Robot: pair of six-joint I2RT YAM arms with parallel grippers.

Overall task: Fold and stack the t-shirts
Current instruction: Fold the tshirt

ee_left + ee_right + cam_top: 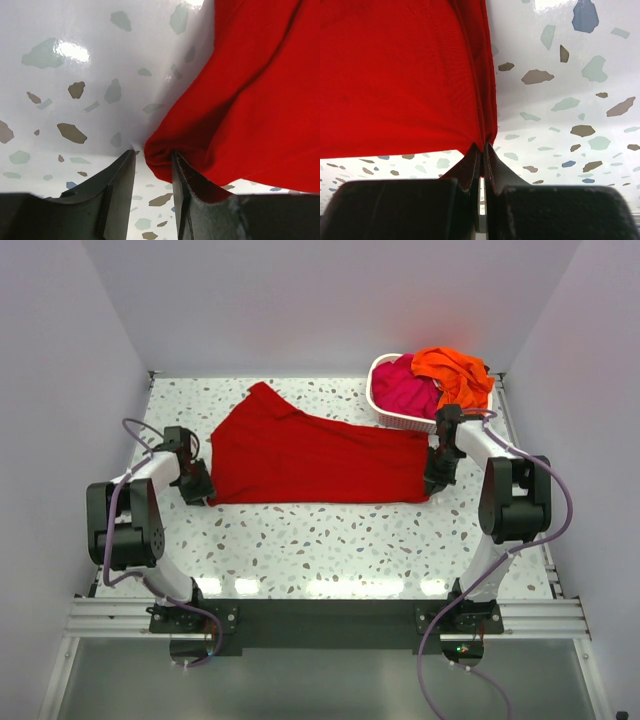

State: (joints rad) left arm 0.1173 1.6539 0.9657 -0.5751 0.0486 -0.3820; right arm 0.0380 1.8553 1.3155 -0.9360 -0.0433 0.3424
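Right tool (482,147) pinches the deep red t-shirt's (320,455) hem corner; left tool (152,155), narrowly parted, touches its bunched fold. Beyond the right tool: slatted white basket (378,392) of crumpled shirts (455,375).

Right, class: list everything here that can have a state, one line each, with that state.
red t-shirt, spread out on the table
magenta t-shirt, crumpled in the basket
orange t-shirt, crumpled, draped over the basket's rim
basket, upright, holding two shirts
left gripper, open around the red t-shirt's corner
right gripper, shut on the red t-shirt's edge
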